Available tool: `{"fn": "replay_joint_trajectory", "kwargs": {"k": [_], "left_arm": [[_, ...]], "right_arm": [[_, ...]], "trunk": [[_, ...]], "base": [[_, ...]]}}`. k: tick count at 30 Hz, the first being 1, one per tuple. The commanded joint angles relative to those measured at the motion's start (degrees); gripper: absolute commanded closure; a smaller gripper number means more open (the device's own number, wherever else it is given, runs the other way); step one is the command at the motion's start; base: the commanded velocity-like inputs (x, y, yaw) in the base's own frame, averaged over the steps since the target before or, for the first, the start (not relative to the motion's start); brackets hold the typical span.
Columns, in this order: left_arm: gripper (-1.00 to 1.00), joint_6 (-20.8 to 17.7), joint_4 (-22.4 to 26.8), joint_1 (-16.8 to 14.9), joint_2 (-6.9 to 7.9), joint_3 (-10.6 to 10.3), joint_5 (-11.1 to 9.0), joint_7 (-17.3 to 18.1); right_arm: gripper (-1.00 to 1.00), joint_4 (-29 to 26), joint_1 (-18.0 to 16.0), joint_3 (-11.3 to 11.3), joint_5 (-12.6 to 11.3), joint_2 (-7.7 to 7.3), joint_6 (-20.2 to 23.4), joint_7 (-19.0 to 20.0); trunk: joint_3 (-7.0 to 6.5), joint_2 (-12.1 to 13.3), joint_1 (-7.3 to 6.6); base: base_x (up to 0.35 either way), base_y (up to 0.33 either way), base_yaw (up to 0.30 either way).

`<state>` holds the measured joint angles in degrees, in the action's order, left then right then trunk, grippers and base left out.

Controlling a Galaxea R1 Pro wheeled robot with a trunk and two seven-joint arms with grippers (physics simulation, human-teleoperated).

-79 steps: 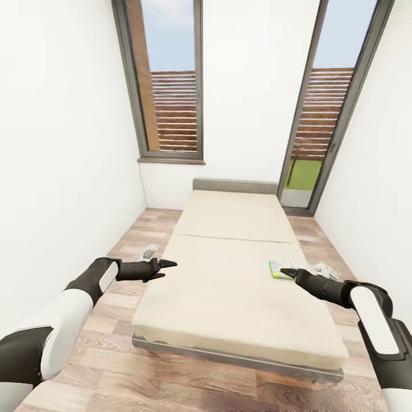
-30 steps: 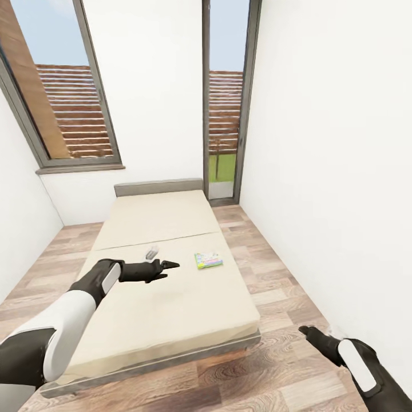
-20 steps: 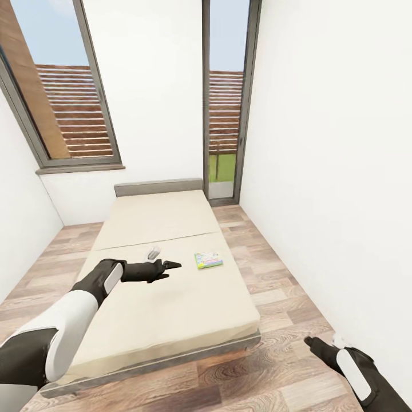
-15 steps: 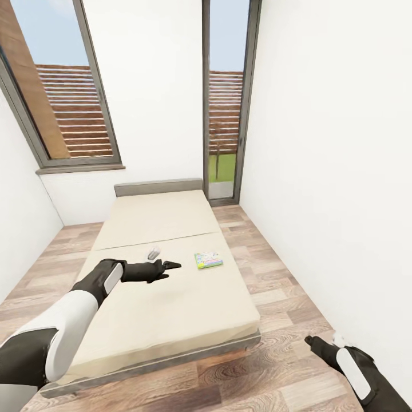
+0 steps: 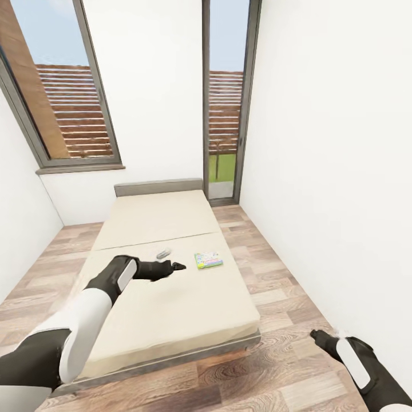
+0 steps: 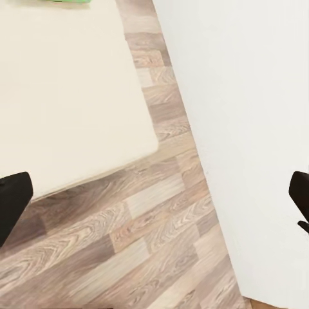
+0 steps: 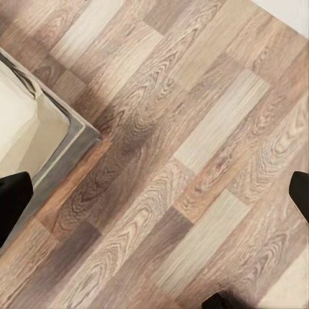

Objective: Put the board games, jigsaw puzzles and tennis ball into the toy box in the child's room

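A green and white board game (image 5: 208, 260) lies flat on the beige mattress of the bed (image 5: 171, 309), near its right side. My left gripper (image 5: 178, 266) hovers over the mattress just left of the game, fingers pointing at it. In the left wrist view the dark fingertips (image 6: 13, 203) stand wide apart, open and empty, and a strip of the game's green edge (image 6: 64, 2) shows beyond the mattress. My right gripper (image 5: 316, 334) hangs low over the floor, right of the bed's near corner. It is open, with fingertips (image 7: 13, 196) spread over bare planks.
The bed's dark grey frame (image 5: 189, 356) and headboard (image 5: 158, 187) fill the room's middle. A white wall (image 5: 332, 171) runs close along the right, leaving a strip of wooden floor (image 5: 274, 297). A window (image 5: 68, 109) and a glass door (image 5: 224, 114) are at the far end.
Early on the camera swung, shifting the bed leftwards in view. In the last second my left arm has reached slightly further towards the board game, and the right gripper has barely moved.
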<state>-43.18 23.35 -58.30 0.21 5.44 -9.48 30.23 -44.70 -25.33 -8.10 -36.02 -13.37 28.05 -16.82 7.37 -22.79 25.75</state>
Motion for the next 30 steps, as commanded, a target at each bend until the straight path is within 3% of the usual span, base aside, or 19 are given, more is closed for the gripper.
{"fn": "replay_joint_trajectory", "kwargs": {"k": [1,4,7,9,12,18,30], "left_arm": [[-1.00,0.9,0.1,-0.1,-1.18,-0.1,-0.1,-2.4],[-1.00,3.4,0.2,-0.1,-3.19,-1.6,-0.1,-8.0],[-1.00,4.3,0.2,-0.1,-3.82,-2.3,-0.2,-11.1],[-1.00,4.8,0.2,-0.1,-4.24,-2.6,-0.2,-12.6],[-1.00,6.2,0.0,-0.1,-5.31,-2.7,-0.1,-13.4],[-1.00,9.1,-0.3,0.5,-6.36,-2.8,0.0,-14.5],[-1.00,9.5,-0.3,0.9,-6.51,-2.8,-0.3,-15.1]], "right_arm": [[-1.00,-0.1,-0.2,0.0,-0.6,-0.07,0.2,-1.3],[-1.00,-0.1,-1.7,0.0,-0.6,0.36,0.0,-2.4],[-1.00,0.2,-2.6,0.3,-0.6,1.14,-0.5,-2.8],[-1.00,-0.1,-3.2,1.2,-0.4,2.56,-0.4,-3.1],[-1.00,-0.1,-4.3,2.5,0.7,3.10,-0.2,-3.7],[-1.00,0.0,-5.3,3.8,6.9,3.19,0.7,-3.6],[-1.00,-0.3,-5.3,4.0,8.0,3.77,0.7,-3.5]], "trunk": [[0.13,-0.1,0.04],[0.13,-0.1,0.04],[0.13,-0.1,0.04],[0.13,-0.1,0.04],[0.13,-0.1,0.04],[0.13,-0.1,0.04],[0.13,-0.1,0.04]], "base": [[0.000,0.000,0.000],[0.000,0.000,0.000],[0.000,0.000,0.000],[0.000,0.000,0.000],[0.000,0.000,0.000],[0.000,0.000,0.000],[0.007,-0.027,0.000]]}}
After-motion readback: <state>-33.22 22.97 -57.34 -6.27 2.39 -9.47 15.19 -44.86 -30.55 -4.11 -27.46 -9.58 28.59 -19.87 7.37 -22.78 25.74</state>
